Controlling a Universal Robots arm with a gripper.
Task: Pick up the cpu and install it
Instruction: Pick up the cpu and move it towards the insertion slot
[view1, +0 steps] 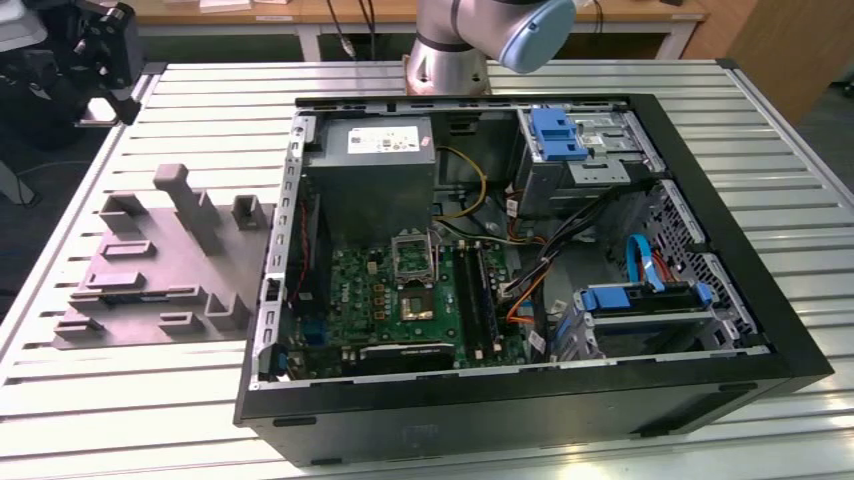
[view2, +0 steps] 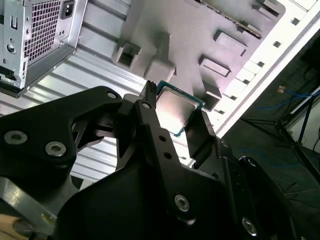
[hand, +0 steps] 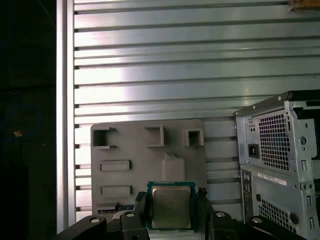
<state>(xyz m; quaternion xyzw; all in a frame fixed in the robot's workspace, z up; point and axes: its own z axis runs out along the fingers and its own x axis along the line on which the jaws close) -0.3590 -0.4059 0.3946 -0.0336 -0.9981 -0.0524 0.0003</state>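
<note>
- The small, flat, square cpu with the pale silvery metal top and thin green rim (hand: 171, 209) is held in the black two-fingered gripper (hand: 171, 197). The fingers (hand: 142, 202) are clamped on two opposite edges of the chip.
- Both wrist views show its metal top facing the cameras. Being square, it has no long axis to speak of. It sits flat between the fingers, not noticeably tilted.
- Behind the cpu lies the grey moulded tray with raised blocks and shallow recesses (hand: 125, 145). Judging from both wrist views, the chip hangs above the tray and does not touch it.
- In the exterior view the tray (view1: 147, 275) lies on the slatted aluminium tabletop (view1: 200, 100), near the tabletop's edge on the exterior view's left. It is just beside the open black computer case (view1: 747, 300).
- The metal-framed square socket with a dark centre (view1: 411, 256) sits on the green motherboard (view1: 360, 300) inside the case. It looks unfilled, so the chip is picked up but not installed.
- From the gripper over the tray, the socket lies past the case's near side wall, toward the exterior view's right.
</note>
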